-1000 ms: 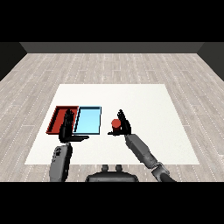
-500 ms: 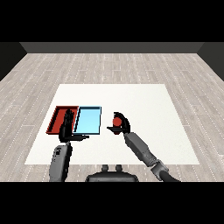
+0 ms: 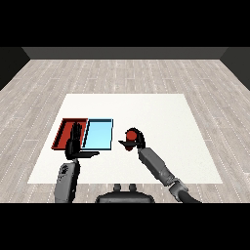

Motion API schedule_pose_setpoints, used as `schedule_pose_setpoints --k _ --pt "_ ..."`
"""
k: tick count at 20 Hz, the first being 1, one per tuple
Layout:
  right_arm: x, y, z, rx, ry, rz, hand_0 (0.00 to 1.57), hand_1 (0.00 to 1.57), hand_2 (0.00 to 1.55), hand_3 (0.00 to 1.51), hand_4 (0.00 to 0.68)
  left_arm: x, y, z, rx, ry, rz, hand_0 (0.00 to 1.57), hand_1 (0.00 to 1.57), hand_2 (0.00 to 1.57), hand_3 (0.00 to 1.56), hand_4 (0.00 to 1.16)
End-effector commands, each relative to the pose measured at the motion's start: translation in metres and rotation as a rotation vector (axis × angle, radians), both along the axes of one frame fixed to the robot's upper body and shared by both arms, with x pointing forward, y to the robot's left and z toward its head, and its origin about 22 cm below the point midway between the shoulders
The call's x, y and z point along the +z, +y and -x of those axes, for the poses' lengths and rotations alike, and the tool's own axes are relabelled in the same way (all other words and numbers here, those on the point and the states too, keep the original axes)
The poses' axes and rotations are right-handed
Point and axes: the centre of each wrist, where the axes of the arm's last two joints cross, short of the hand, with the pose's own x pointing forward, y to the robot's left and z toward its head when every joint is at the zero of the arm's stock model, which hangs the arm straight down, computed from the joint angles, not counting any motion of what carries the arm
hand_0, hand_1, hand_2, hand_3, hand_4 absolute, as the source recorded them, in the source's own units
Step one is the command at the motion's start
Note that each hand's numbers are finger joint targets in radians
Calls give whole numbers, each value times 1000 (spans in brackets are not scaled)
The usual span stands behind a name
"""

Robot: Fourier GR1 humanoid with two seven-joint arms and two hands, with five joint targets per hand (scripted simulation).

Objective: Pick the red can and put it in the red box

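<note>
White table (image 3: 161,110): square top on grey plank floor (image 3: 122,73), seen from above and behind the arms.

Red tray (image 3: 63,128): left part of table, long side running away from the viewer, partly covered by the left hand's fingers at its near right corner.

Light blue tray (image 3: 100,132): just right of the red tray, side by side and touching or nearly so along the shared edge; nothing inside.

Red can (image 3: 131,135): right of the light blue tray, apart from it, near the table's middle front; top face visible as a red disc; enclosed by the right hand. Whether resting on the table or lifted off it: cannot tell. Not in either tray.

Right hand (image 3: 137,142): black, at the end of grey forearm (image 3: 156,165) coming in from lower right; fingers curled round the can, thumb sticking out straight to the left below the can.

Left hand (image 3: 74,141): black, raised upright over the near edge of the two trays; fingers straight and pointing away, thumb stretched out flat to the right; holding nothing. Grey forearm (image 3: 67,178) below it, rising from lower left.
</note>
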Motion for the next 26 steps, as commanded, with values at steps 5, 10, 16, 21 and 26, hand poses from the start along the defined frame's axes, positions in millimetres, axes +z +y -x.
schedule_pose_setpoints --k 5,10,16,21,26 --pt "5 -1 -6 -23 19 27 1571 1571 1486 1426 581 3 7 8 -3 -3 12 0 0 0 0 0" --pt "7 -5 -12 -27 -17 27 1571 1571 1481 1411 595 2 -14 20 0 -19 15 0 0 0 0 0" --pt "52 -27 1 -29 -107 14 1571 1571 1481 1402 619 7 -7 27 -30 2 -36 0 0 0 0 0" --pt "77 -44 16 -69 -235 44 1570 1570 1474 1403 605 -7 -8 2 -50 -7 -40 0 0 0 0 0" --pt "100 -42 11 -89 -291 52 1518 1518 1453 1400 600 12 -43 3 -156 14 11 0 0 0 0 0"
